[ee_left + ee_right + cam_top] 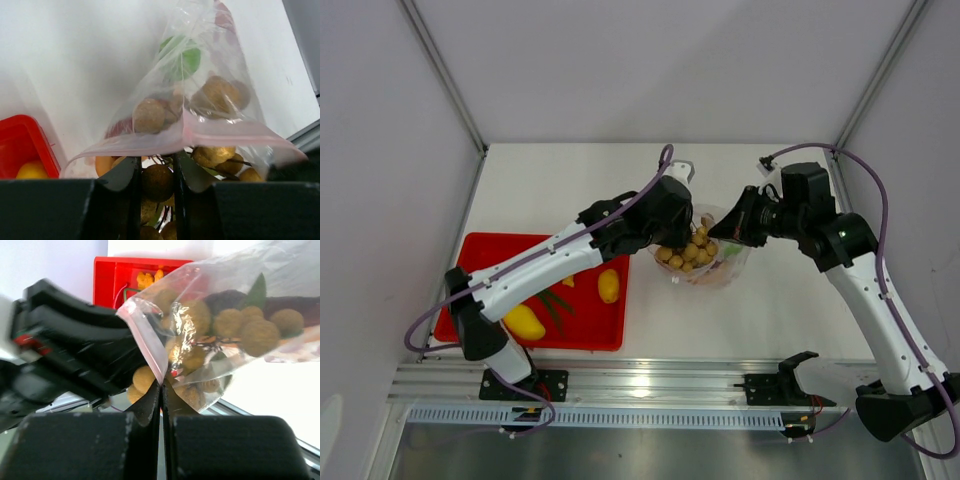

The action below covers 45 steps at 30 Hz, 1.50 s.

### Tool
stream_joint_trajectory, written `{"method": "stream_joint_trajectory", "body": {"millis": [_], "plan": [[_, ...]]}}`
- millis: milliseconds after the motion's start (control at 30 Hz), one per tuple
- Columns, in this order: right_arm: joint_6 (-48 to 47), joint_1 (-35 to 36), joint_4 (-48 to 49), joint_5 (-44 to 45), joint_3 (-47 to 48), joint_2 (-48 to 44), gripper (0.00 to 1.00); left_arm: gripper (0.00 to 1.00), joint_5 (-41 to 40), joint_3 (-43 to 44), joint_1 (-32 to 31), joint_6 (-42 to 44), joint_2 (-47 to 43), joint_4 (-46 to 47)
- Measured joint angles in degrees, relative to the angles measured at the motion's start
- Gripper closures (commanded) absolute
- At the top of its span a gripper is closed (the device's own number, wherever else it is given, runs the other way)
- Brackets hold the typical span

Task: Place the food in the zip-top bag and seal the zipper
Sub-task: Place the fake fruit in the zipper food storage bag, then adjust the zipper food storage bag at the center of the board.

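Counter: white counter [800, 320], plain and matte, running from the near rail to the far wall.
Tray: red tray [610, 335], rectangular with a raised rim, lying flat on the left near part of the counter, its near edge just beside the rail.
Rail: aluminium rail [650, 380], ribbed, crossing the whole near edge.
Walls: pale panels on the left, far and right sides.
Posts: metal posts [445, 75] slanting up from the far corners.

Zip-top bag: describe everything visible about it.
The zip-top bag is clear, crinkly plastic with a pink-red zipper along its open mouth. Inside are tan balls and a green leaf. The right gripper pinches its rim; the left gripper, closed on tan balls, is at its mouth.
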Motion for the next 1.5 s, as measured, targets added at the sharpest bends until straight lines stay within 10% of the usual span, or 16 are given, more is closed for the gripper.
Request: {"method": "stream_joint_trajectory", "body": {"millis": [300,500,667,1500], "plan": [[-2.2,2.0,-5.9,6.6,8.9,1.7,1.00,0.97,-0.1,1.9,-0.1,2.0,4.2,-0.2],[-3.2,2.6,-7.9,10.3,10.0,1.9,1.00,0.40,0.9,-0.1,-0.5,3.8,3.1,2.6],[-4.0,2.7,-8.7,13.8,10.0,2.1,1.00,0.18,4.2,-6.8,-1.6,5.2,-2.8,4.6],[-5.6,1.1,-10.4,16.4,6.3,0.2,1.00,0.05,-0.7,-16.7,-2.1,9.7,-31.8,10.1]]}}
